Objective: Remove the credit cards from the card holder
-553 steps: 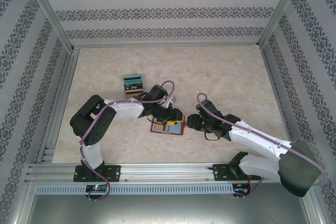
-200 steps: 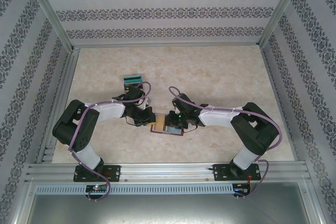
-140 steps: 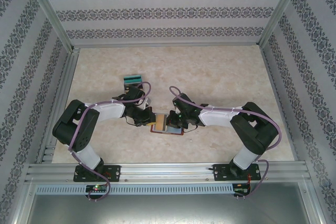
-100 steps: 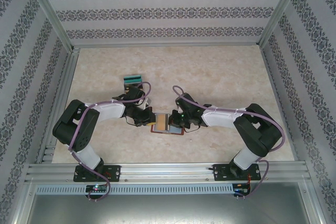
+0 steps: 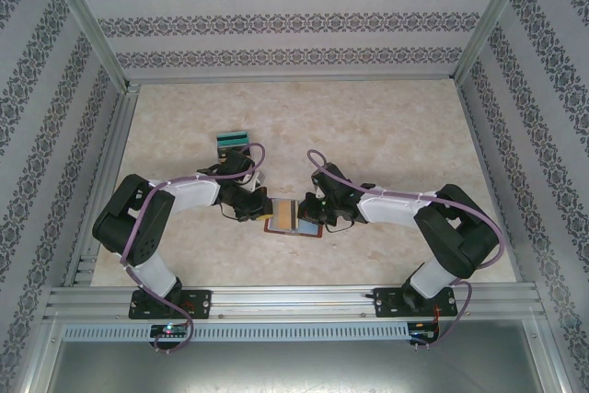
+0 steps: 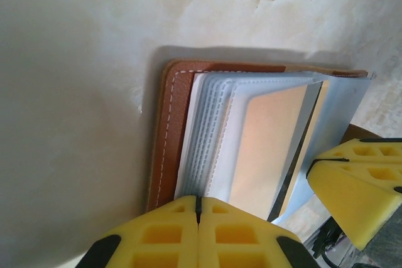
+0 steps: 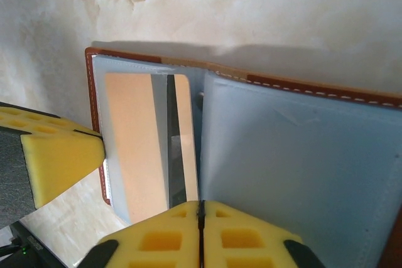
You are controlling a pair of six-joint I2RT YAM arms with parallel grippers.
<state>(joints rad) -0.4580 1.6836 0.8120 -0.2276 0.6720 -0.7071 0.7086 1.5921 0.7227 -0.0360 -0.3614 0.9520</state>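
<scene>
The brown leather card holder (image 5: 293,219) lies open on the table between both grippers. My left gripper (image 5: 259,207) is at its left edge, shut, with the stacked blue-grey sleeves (image 6: 210,136) meeting its fingertips (image 6: 220,208). My right gripper (image 5: 314,212) is nearly shut at the edge of a blue-grey sleeve page (image 7: 295,155). A tan-yellow card (image 6: 271,145) sits in a sleeve, and it shows as a tan-yellow card (image 7: 135,149) in the right wrist view too. Teal and black cards (image 5: 233,143) lie stacked behind the left arm.
The aluminium frame rail (image 5: 294,301) runs along the near edge, and patterned walls (image 5: 294,16) close the back and sides. The left gripper's yellow finger (image 7: 59,155) sits close against the card holder's left rim.
The right arm swung in from the right to the card holder, and the left gripper pulled back to its left edge. Over the last second the right gripper drifted slightly right over the sleeve page.
</scene>
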